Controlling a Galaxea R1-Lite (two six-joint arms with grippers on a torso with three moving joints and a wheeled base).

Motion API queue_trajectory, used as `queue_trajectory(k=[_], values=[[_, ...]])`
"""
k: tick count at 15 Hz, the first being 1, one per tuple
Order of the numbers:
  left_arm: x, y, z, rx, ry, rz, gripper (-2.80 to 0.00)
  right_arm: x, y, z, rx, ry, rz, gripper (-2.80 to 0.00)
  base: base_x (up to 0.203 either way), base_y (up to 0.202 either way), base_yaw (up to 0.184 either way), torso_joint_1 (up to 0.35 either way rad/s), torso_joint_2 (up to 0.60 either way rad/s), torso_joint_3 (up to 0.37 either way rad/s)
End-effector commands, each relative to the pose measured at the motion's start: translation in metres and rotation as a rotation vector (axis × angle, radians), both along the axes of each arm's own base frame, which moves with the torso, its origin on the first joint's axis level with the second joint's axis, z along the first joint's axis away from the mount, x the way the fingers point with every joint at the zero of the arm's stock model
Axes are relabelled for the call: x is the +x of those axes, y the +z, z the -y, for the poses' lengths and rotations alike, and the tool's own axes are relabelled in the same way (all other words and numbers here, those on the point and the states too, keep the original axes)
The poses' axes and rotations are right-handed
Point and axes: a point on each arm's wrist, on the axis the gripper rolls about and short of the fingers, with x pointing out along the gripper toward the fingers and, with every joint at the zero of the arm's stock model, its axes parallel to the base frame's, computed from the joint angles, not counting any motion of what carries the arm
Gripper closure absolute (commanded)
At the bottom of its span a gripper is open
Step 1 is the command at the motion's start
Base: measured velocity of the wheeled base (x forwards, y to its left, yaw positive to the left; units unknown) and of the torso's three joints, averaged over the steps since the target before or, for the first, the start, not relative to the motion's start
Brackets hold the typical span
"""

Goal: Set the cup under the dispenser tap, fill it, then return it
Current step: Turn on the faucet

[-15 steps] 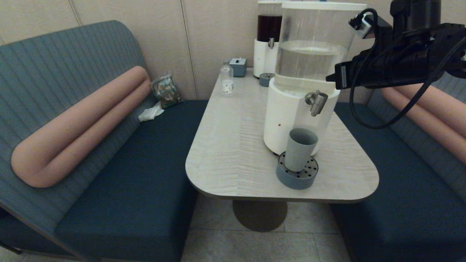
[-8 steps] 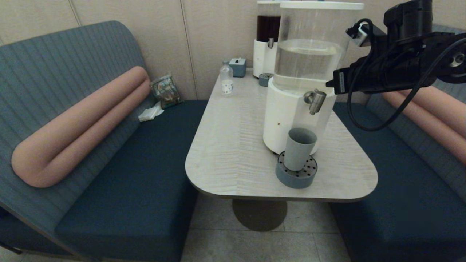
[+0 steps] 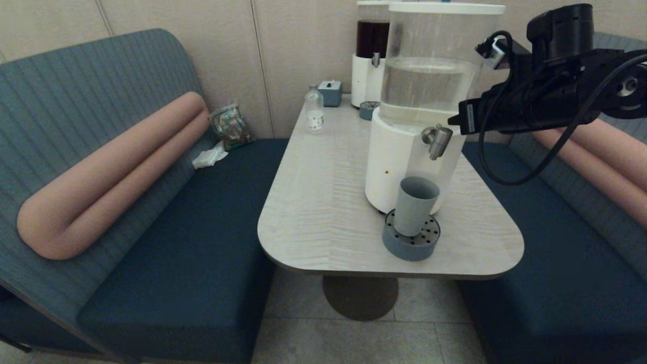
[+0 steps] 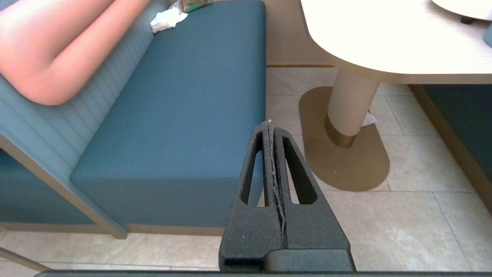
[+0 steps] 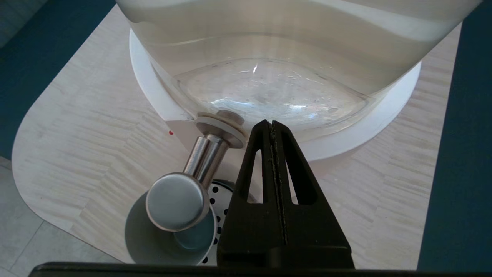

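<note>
Left gripper [image 4: 272,127], black with slotted fingers, hung parked low beside the dark teal bench seat [image 4: 184,115] above the tiled floor, fingers pressed together, holding nothing. No risk judged from that side.

On the pale wood-grain worktop [image 3: 323,202] the plain matte grey-blue handleless cup [image 3: 415,206] stood upright on the squat round grey-blue perforated drip tray [image 3: 410,237], just in front of the white base of the large clear-tank dispenser [image 3: 404,167]. The short brushed-metal cylindrical tap [image 3: 437,142] sat above the cup; in the right wrist view the tap's round end cap [image 5: 177,207] overlapped the cup's rim [image 5: 153,231], so the cup looked roughly under the spout, though whether centred could not be told. Water inside the cup could not be made out.

Right gripper [image 5: 272,127] hovered high beside the tap, close to the tank wall, fingers pressed together, empty.

Likely risks: the closed fingertips could slide off the smooth rounded metal when pressing the tap, or strike the clear tank instead. If the cup sat off-centre, the stream could hit its rim and splash onto tray and worktop. Holding the tap too long could overflow it. A low sweep of the arm could tip the light tapered cup off the tray.
</note>
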Motion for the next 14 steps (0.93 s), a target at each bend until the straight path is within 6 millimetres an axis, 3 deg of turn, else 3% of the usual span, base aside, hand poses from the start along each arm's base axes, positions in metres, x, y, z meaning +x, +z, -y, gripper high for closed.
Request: queue_trajectory(k=[1, 14], values=[[0.000, 0.000, 0.000, 0.000, 0.000, 0.000, 0.00, -0.001, 0.001, 0.000, 0.001, 0.002, 0.001, 0.00, 0.000, 0.000, 0.000, 0.000, 0.00, 0.000], [0.000, 0.000, 0.000, 0.000, 0.000, 0.000, 0.00, -0.014, 0.006, -0.005, 0.001, 0.022, 0.000, 0.00, 0.000, 0.000, 0.000, 0.000, 0.00, 0.000]])
